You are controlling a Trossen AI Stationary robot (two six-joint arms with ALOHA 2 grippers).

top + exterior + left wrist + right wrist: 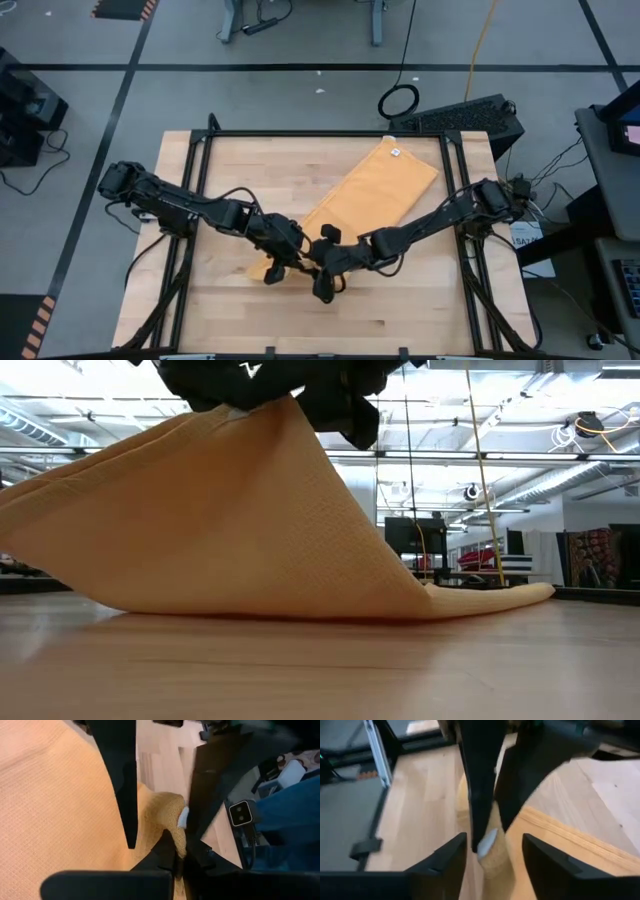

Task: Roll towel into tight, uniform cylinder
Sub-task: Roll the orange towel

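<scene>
Step looks like the start of the roll: near end of the towel (370, 195) lifted off the table (240, 160), no cylinder formed yet. Towel lies diagonally across the table, far end with the white label (396, 152) flat near the back right, near end pulled up at front centre under both claws. Low view shows the cloth tented up from the table to a peak at the top, the rest trailing flat away.

Left claw (272, 268) is at the front-centre corner, fingers pressed together and clamped on the towel edge; its wrist view shows a bunched tip of cloth pinched right at the fingertips (167, 851).

Right claw (322, 288) sits just beside it, touching or nearly touching. Fingers (445, 857) stand partly apart in its wrist view, with the towel corner and the left claw's fingers between them; can't tell if it actually grips the cloth.

Next move, as I judge it: close the right claw on the towel corner, then let go with the left and move it away to the left, so the first turn is straight and tight. Risk: uneven pull skews the roll
</scene>
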